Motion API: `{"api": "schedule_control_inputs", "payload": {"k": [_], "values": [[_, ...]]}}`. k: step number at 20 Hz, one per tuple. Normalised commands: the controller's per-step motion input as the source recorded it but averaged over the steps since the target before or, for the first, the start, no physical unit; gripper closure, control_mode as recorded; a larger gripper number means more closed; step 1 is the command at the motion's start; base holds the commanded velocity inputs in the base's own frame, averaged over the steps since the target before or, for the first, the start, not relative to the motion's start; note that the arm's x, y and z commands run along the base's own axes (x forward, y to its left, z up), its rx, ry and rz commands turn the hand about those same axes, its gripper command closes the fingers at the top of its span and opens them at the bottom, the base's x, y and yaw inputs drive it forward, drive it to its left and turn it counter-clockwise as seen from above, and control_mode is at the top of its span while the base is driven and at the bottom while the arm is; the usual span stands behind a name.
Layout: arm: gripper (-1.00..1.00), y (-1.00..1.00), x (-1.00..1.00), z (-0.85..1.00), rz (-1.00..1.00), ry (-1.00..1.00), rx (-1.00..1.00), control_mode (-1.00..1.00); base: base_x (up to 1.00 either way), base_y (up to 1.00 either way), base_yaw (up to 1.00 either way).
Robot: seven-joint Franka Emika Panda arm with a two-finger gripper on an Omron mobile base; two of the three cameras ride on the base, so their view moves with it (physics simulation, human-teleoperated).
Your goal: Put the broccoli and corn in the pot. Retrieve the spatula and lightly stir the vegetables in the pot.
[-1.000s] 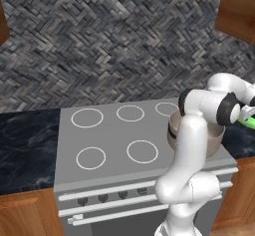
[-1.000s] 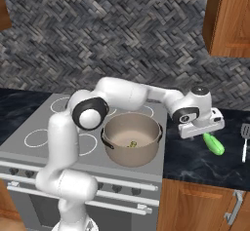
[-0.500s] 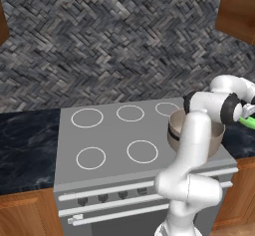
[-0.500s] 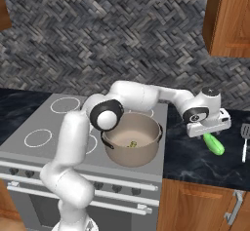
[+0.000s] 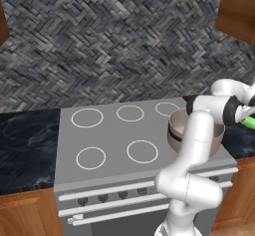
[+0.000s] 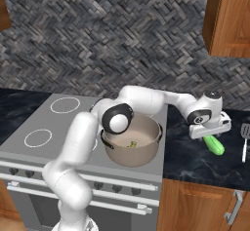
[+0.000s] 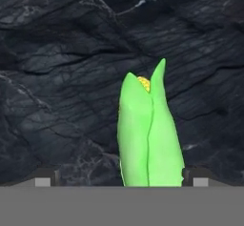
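Green-husked corn (image 7: 150,134) lies between the spread, released end effector (image 6: 211,133) fingers, ungrasped

The corn (image 7: 150,134), wrapped in bright green husk with yellow kernels at its tip, lies on the dark counter, right of the tan pot (image 6: 132,147). The spatula (image 6: 244,140) lies farther right.

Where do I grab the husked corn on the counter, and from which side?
Grip the corn across its thick middle, from above: it lies flat on the counter, and the open end effector straddles its narrow width. Avoid the tapered tip.
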Motion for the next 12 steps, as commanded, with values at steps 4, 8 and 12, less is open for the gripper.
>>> {"api": "schedule_control_inputs", "payload": {"k": [4, 8, 12], "values": [[-1.00, -0.19, 0.36, -0.23, 0.01, 0.06, 0.00, -1.00, 0.00, 0.00, 0.00], [-1.00, -0.27, 0.32, -0.14, 0.00, 0.00, 0.00, -1.00, 0.00, 0.00, 0.00], [-1.00, -0.19, 0.10, -0.28, 0.01, 0.05, 0.00, -1.00, 0.00, 0.00, 0.00]]}}
